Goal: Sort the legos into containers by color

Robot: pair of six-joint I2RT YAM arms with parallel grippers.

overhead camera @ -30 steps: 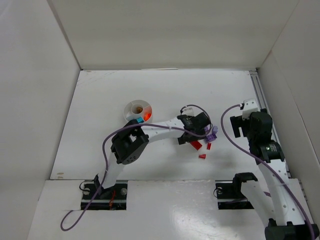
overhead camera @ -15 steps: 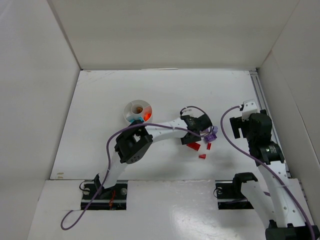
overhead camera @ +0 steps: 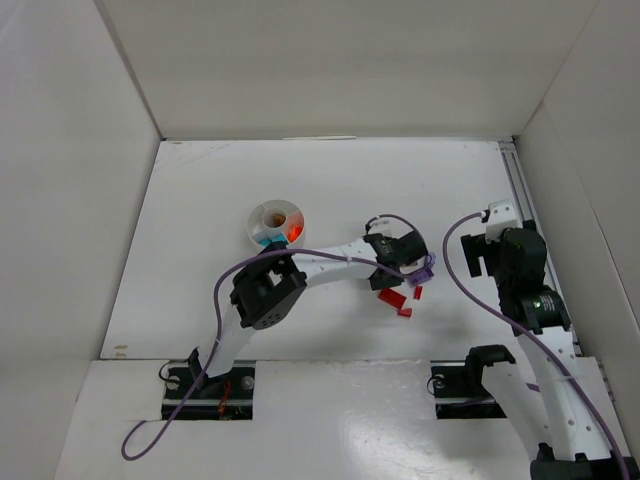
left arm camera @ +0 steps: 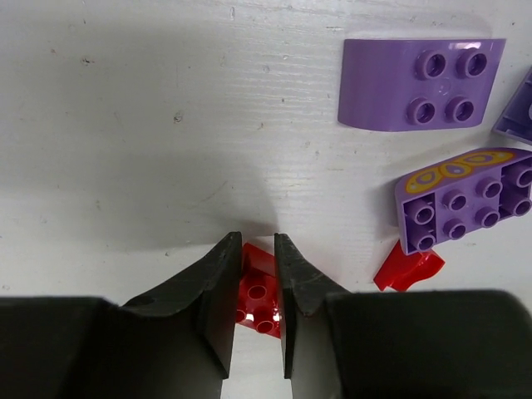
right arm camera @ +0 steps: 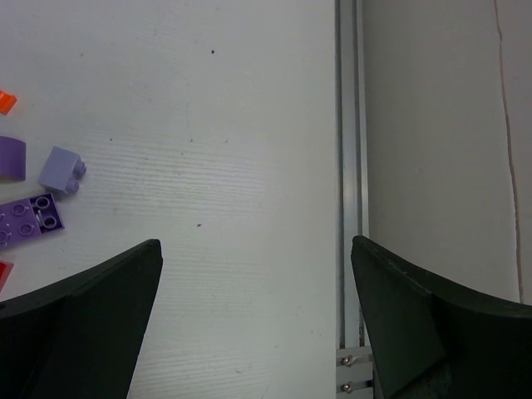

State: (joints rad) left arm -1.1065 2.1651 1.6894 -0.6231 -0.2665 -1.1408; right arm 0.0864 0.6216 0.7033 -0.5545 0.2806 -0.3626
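In the left wrist view my left gripper [left arm camera: 258, 241] is shut on a small red brick [left arm camera: 258, 293], which still rests on the table. Beside it lie a red piece [left arm camera: 407, 270], a curved purple brick [left arm camera: 418, 83] and a patterned purple brick [left arm camera: 465, 199]. From above, the left gripper [overhead camera: 393, 283] sits over the red brick [overhead camera: 390, 296], with other red bits [overhead camera: 404, 311] and purple legos [overhead camera: 424, 270] next to it. The white divided dish [overhead camera: 276, 222] holds teal and orange pieces. My right gripper [right arm camera: 256, 245] stands open over bare table.
A metal rail [right arm camera: 349, 166] runs along the table's right edge beside the white side wall. White walls enclose the table on three sides. A small purple brick [right arm camera: 62, 170] and a flat purple one [right arm camera: 29, 220] lie left of the right gripper.
The left gripper's jaws have closed in on the red brick, and the arm has shifted slightly. The right arm has barely moved.
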